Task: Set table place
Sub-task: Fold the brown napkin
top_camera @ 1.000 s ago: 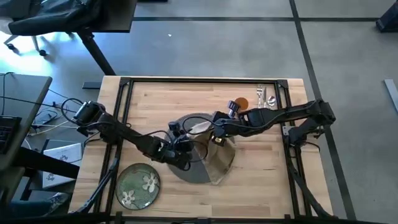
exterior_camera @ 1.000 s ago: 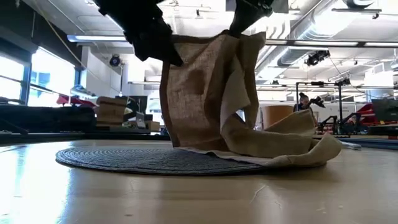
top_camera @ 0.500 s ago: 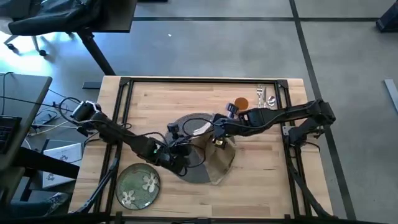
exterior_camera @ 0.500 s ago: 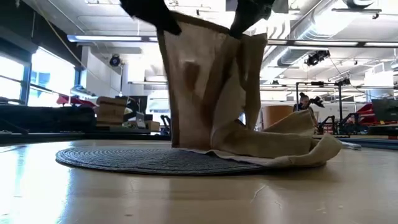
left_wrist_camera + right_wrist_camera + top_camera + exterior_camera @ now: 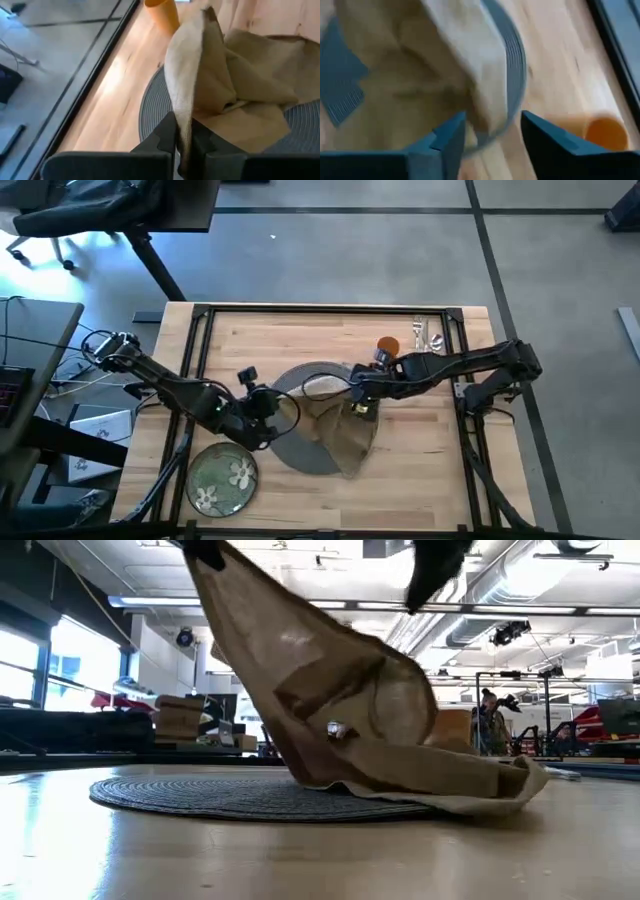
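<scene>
The tan napkin [image 5: 335, 425] is drawn up in a slanting sheet from a heap on the round dark-grey placemat [image 5: 305, 455]. My left gripper [image 5: 272, 413] is shut on its raised end, above the mat's left part. Over the mat's far right part my right gripper [image 5: 352, 404] stands open, just above the cloth [image 5: 420, 65], with nothing between its fingers. The green flowered plate [image 5: 222, 477] lies near the table's front left. The orange cup [image 5: 387, 346] and the silver cutlery [image 5: 428, 338] sit at the far right. My left gripper pinches a raised edge of the napkin [image 5: 183, 120] between its two fingers; one layer or several, I cannot tell. That end is lifted high [image 5: 215, 565]. From it the cloth runs fairly taut down to the right, and its lower part [image 5: 450, 785] lies on the placemat.
Bare wood stretches along the table's far left [image 5: 260, 340] and to the right of the mat [image 5: 420, 440]. The black frame rail [image 5: 330, 310] runs along the far edge. A grey desk with cables [image 5: 40, 370] stands to the left of the table.
My left gripper has gone toward the table's left edge with its end of the napkin, drawing the cloth from an upright hanging sheet into a long slant. The other raised corner has come away from my right gripper and dropped; the heap on the mat has stayed.
</scene>
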